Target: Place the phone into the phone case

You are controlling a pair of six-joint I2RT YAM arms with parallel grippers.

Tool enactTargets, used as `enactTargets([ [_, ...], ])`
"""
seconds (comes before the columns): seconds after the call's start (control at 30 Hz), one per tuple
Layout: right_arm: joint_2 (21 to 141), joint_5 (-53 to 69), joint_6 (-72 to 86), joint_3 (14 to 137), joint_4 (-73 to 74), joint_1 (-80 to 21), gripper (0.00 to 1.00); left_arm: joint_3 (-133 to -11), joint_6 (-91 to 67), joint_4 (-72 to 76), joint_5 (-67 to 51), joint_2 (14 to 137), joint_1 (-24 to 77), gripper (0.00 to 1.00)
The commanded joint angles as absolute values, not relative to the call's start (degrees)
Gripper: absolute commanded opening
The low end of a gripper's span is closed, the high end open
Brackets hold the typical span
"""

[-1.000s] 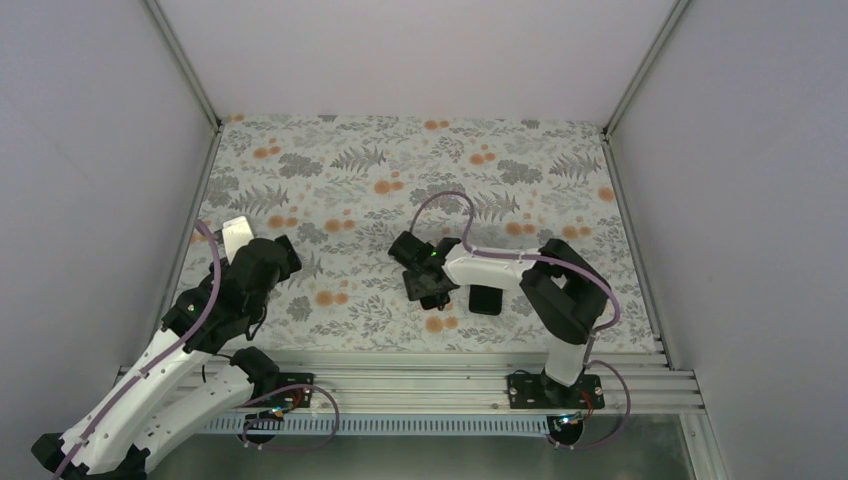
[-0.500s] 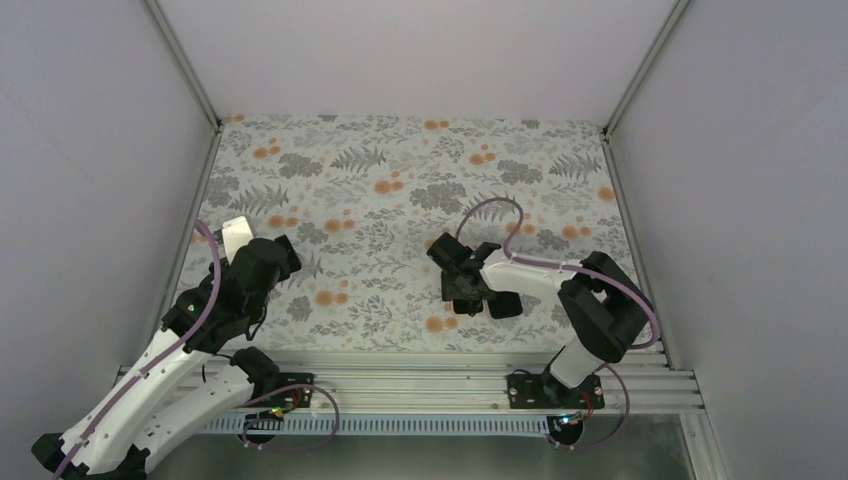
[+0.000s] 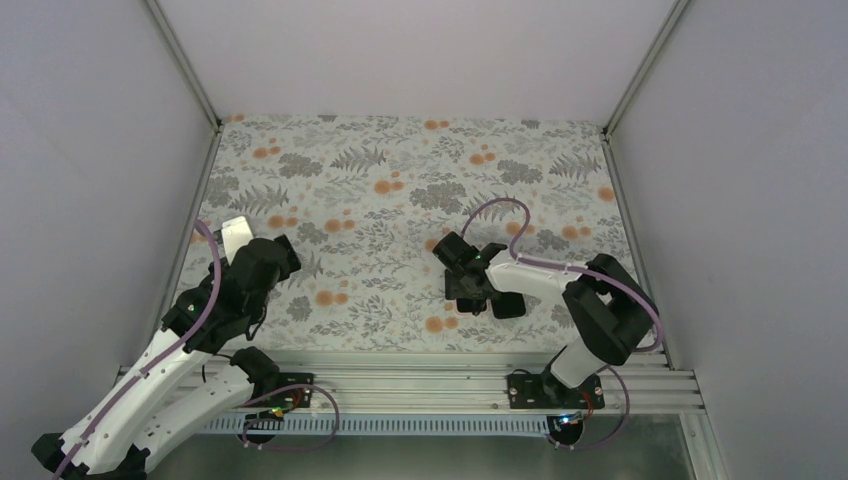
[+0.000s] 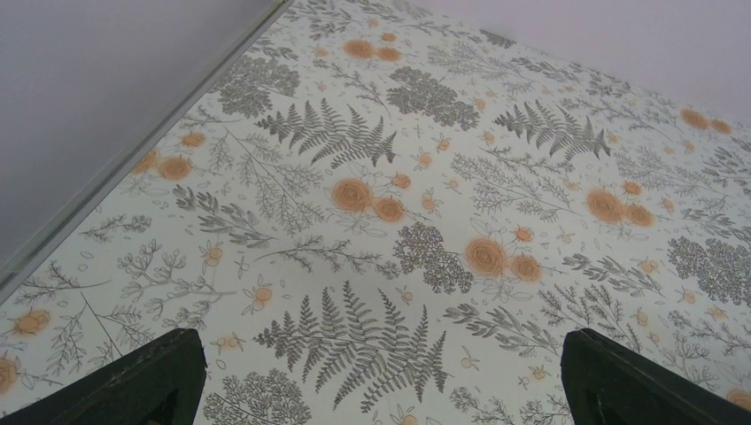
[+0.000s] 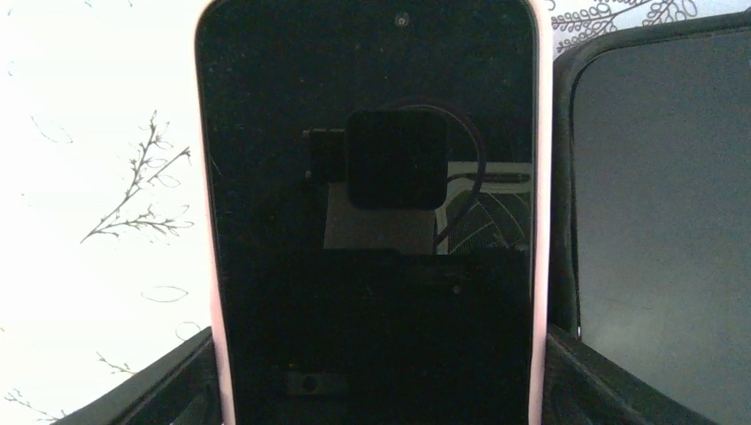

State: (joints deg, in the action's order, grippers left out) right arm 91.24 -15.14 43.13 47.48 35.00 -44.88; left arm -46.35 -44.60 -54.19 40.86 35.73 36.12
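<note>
Flat rectangular phone [image 5: 367, 221], glossy black glass face in a pale rounded rim (the wrist camera is mirrored in it), set long side to long side just beside the matt black, round-cornered case [image 5: 660, 204]. The right pincer [image 5: 379, 350] grips the phone, one black finger pressed to each long edge. Beneath is a matt tablecloth [image 4: 372, 177] printed with grey ferns and orange blooms. The left pincer [image 4: 381, 381] hangs wide open, well apart near the left wall. Against the frame a second earlier, right pincer and phone have shifted rightward; the case has slid slightly right too
</note>
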Motion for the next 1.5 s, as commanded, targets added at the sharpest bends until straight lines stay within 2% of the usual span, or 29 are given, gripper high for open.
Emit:
enactTargets([
  [0.0,88.4,-16.9,42.3,46.3,36.5,-44.5,0.77,-46.0,-45.2,-55.1,42.5,35.5,35.9,1.00],
  [0.17,85.0,-16.1,41.8,45.6,37.0,-44.5,0.78,-46.1,-45.3,-55.1,42.5,35.3,35.9,1.00],
  [0.4,81.5,-15.1,40.4,44.9,36.4,-44.4,0.90,-46.1,-45.2,-55.0,42.5,35.1,35.9,1.00],
  [0.53,80.4,-14.5,39.6,44.7,36.7,-44.4,0.90,-46.1,-45.0,-54.9,42.5,34.9,35.9,1.00],
  [0.63,77.1,-16.1,39.1,45.2,37.5,-44.4,0.99,-46.2,-45.0,-54.9,42.5,34.2,35.9,1.00],
  [1.03,56.2,-34.5,40.8,52.4,47.6,-42.8,0.99,-52.8,-39.7,-53.5,38.5,29.5,35.9,1.00],
  [1.13,49.8,-38.4,41.4,53.3,49.4,-42.8,0.99,-53.5,-38.0,-51.6,37.0,25.3,35.9,1.00],
  [1.47,29.4,-38.9,33.2,50.1,43.6,-42.8,0.99,-49.3,-32.0,-46.1,35.4,5.7,36.0,1.00],
])
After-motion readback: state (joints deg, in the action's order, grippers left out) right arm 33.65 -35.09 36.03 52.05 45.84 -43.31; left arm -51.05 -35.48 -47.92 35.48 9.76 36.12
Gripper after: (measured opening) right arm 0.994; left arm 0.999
